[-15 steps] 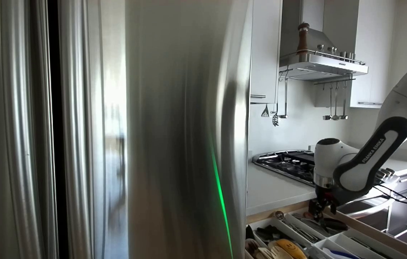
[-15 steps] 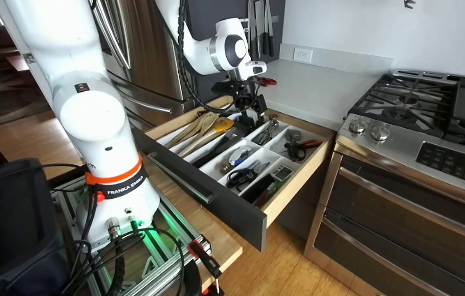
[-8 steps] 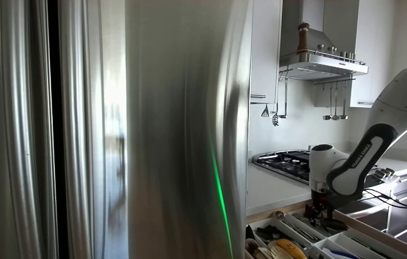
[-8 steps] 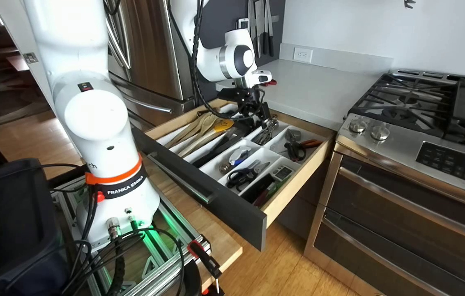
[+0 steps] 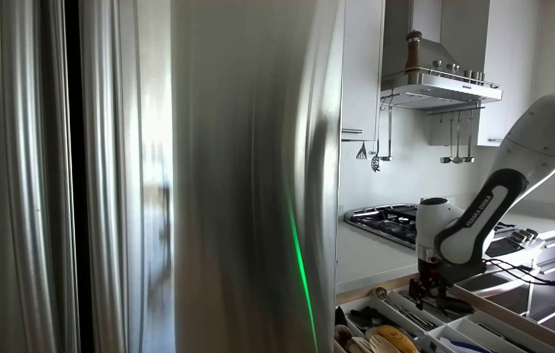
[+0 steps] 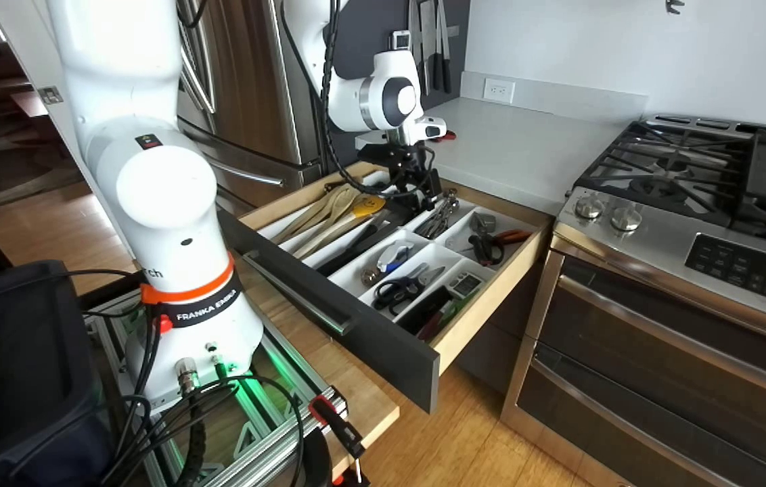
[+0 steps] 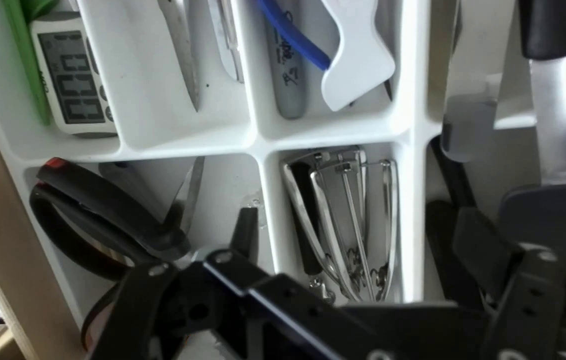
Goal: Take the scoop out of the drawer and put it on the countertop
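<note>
Several silver metal scoops with wire-like handles (image 7: 355,220) lie in a white compartment of the open drawer (image 6: 484,304). Their handles show in the wrist view; the bowl ends are hidden beneath my gripper. They also show in an exterior view (image 6: 438,220). My gripper (image 7: 364,237) is open and empty, with one finger on each side of that compartment, above the scoops. It also shows low over the drawer in both exterior views (image 5: 427,292) (image 6: 423,195). The white countertop (image 6: 525,138) is behind the drawer and also shows in an exterior view (image 5: 373,252).
White dividers (image 7: 415,200) stand beside the scoops. Black-handled scissors (image 7: 108,215) lie in the neighbouring compartment, and dark utensils (image 7: 455,250) on the opposite side. Wooden spoons (image 6: 329,210) fill another section. The fridge (image 6: 248,81) and stove (image 6: 681,162) flank the counter. A red-handled object (image 6: 447,136) lies on the counter.
My gripper has come down toward the scoops in the drawer and shifted sideways over their compartment. The last half second shows only a small movement. The drawer and its contents look unmoved.
</note>
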